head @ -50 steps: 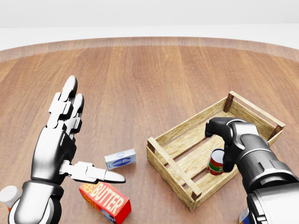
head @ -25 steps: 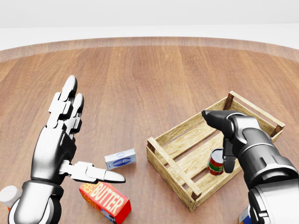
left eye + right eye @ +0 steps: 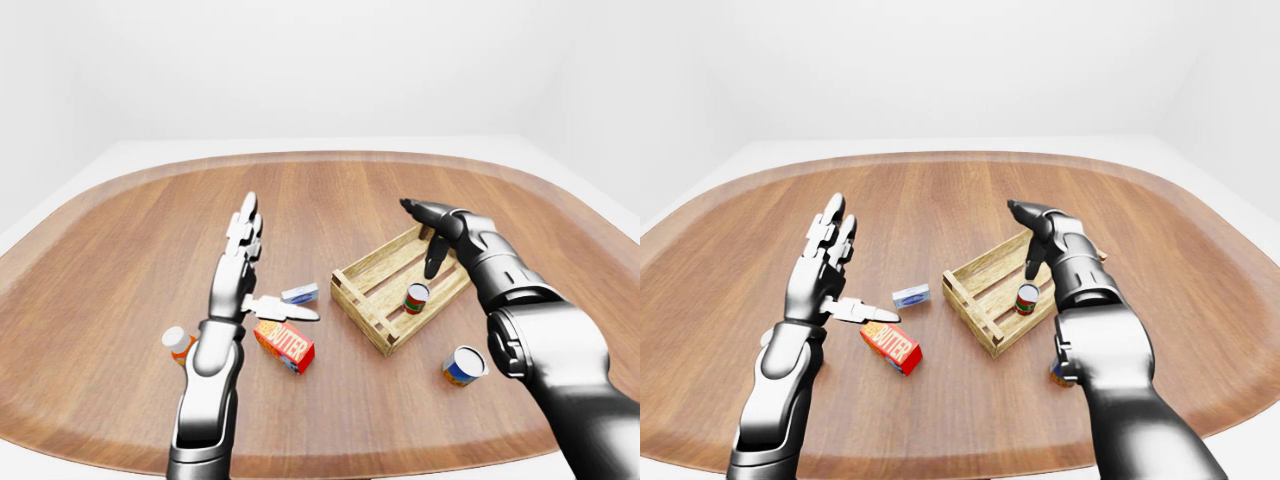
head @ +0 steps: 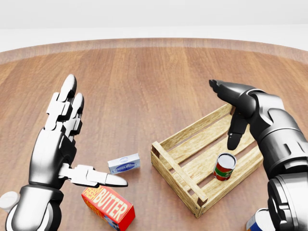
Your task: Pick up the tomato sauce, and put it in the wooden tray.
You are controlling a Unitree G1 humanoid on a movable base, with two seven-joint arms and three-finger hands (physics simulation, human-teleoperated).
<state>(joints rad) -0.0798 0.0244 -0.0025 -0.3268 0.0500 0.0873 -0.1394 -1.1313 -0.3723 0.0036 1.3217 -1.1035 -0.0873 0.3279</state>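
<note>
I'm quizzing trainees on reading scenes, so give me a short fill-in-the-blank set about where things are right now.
1. The tomato sauce stands inside the ____.
2. The right hand hangs above the can with its fingers ____.
3. The red carton near the left hand is labelled ____.

Missing words: wooden tray; open; butter

Head view: wooden tray (image 4: pixel 178 159) far corner hid behind right robot hand (image 4: pixel 238 113); white-capped bottle (image 4: pixel 7 201) & blue can (image 4: pixel 257 222) cut off by edge.
</note>
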